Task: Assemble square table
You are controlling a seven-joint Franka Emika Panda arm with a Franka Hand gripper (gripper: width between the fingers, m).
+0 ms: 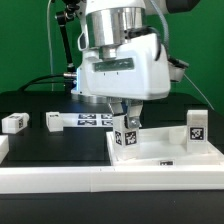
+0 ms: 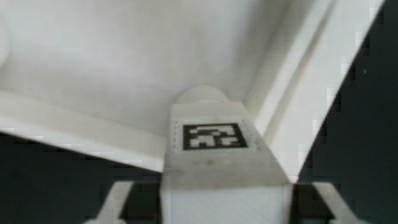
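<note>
Exterior view, hand: the hand [image 1: 124, 124] is clenched on one leg [image 1: 126, 138], and the leg's long axis is upright.
Exterior view, slab: the square table slab [image 1: 162, 149] lies directly under the leg, on the bench [image 1: 40, 148].
Wrist view, leg: its tip is over the slab, just beside the raised rim [image 2: 313, 62]. You cannot tell if they touch.
Next move, as I judge: you turn the leg to screw it in.

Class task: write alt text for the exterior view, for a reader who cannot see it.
A white robot gripper holds a small tagged white leg at the exterior view's left end of the square tabletop. Another leg stands near the tabletop's right end. Two more legs sit on the black table to the left, beside the marker board.
</note>
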